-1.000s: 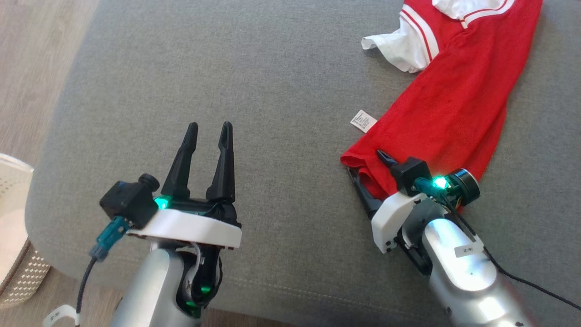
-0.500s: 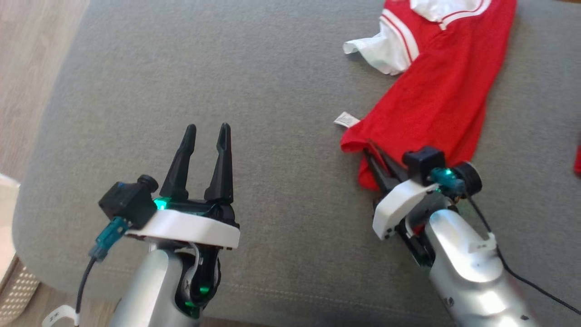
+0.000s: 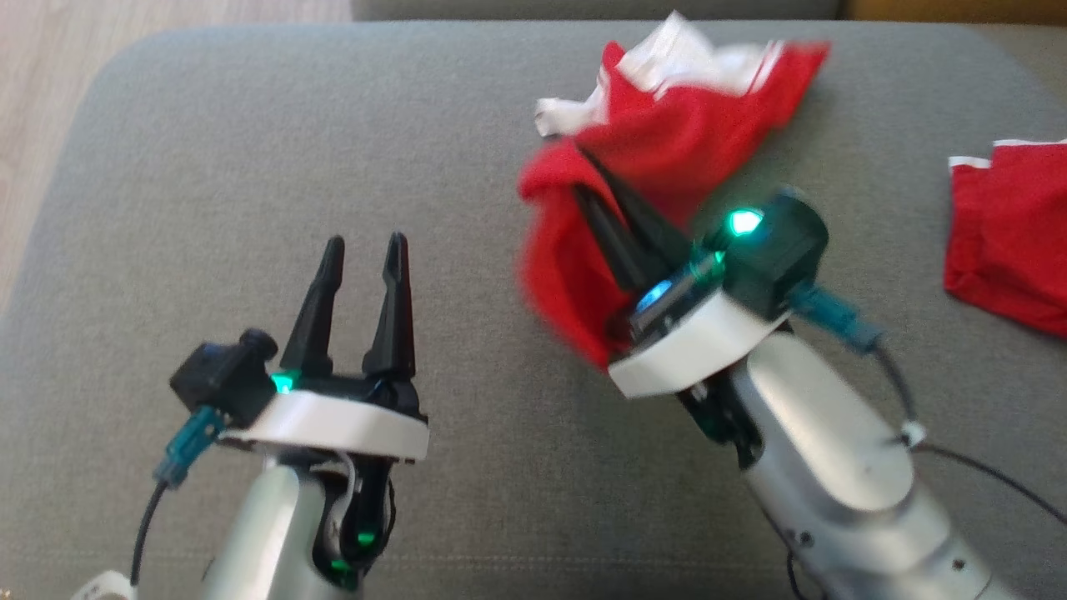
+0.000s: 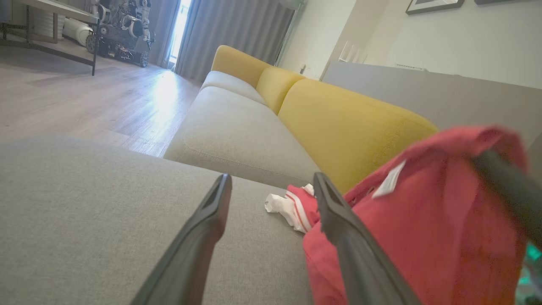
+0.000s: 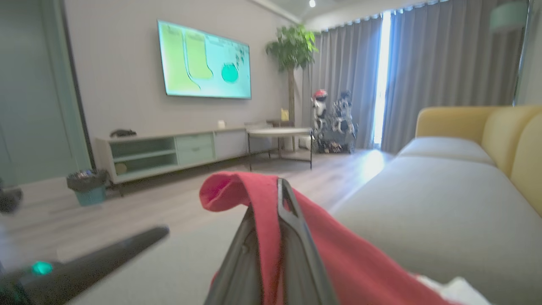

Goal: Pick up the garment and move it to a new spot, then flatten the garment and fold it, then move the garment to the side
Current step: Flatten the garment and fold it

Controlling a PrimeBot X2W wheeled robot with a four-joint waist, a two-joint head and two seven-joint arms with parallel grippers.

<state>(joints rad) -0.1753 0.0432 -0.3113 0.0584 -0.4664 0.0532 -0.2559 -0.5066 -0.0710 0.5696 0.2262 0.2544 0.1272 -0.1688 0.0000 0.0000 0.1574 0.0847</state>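
Observation:
The garment (image 3: 658, 142) is a red shirt with white striped sleeves, bunched on the grey cushion (image 3: 250, 150). My right gripper (image 3: 583, 171) is shut on the garment's red hem and holds that end lifted off the cushion. In the right wrist view the red cloth (image 5: 266, 203) is pinched between the closed fingers and drapes over them. My left gripper (image 3: 363, 246) hovers open and empty at the lower left, some way left of the cloth. In the left wrist view the lifted garment (image 4: 423, 220) hangs just right of the open fingers (image 4: 211, 216), its white sleeve (image 4: 281, 205) trailing on the cushion.
A second red cloth (image 3: 1009, 233) lies at the cushion's right edge. Wood floor (image 3: 50, 100) lies beyond the cushion's left edge. A yellow sofa back (image 4: 351, 123) rises behind the seat. Across the room stand a TV cabinet (image 5: 169, 152) and a small bin (image 5: 87, 186).
My right gripper has shut on the garment's hem and lifted it up and leftward, bunching the shirt. The camera has shifted, bringing the second red cloth into view. The left gripper stays open.

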